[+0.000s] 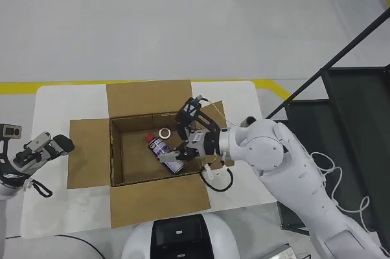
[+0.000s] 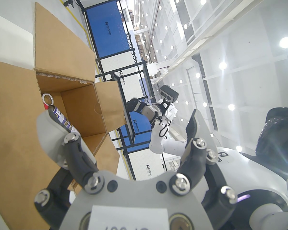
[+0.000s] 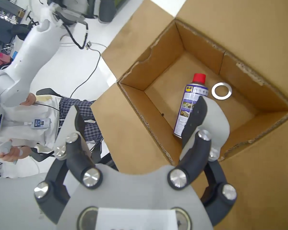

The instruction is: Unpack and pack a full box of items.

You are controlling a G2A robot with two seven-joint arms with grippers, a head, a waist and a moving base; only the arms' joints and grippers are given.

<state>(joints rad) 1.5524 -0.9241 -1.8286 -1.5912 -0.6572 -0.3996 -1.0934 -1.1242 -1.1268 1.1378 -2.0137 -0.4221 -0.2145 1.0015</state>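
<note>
Right claw [image 3: 138, 114]: wide open, nothing in it. It hangs over the box [image 1: 149, 97], toward the box's right-hand wall.

Spray can [image 3: 189, 101] lies flat on the box floor below that claw. Red cap end is toward the far wall, base end toward the robot. In the left wrist view the claw sits above rim height, so claw and can are apart, no contact.

Metal ring [image 3: 221, 91] lies flat on the floor just beside the cap. There looks to be a small gap between ring and can.

Left claw [image 2: 118, 117]: also spread wide, empty. It is out past the box's left flap, near that flap's outer edge, over the left side of the white table [image 1: 72, 103]. Well apart from the can.

Hard to see:
- Right wrist view: one finger [image 3: 196, 116] of the right claw covers the can's base end.
- Top view: a finger of the right claw crosses the can's middle, but the base end shows past it.
- Left wrist view: the left claw's own finger [image 2: 50, 125] blocks the lower part of the can. The cap end, some label and the ring show.
- Label print is too small to make out.
</note>
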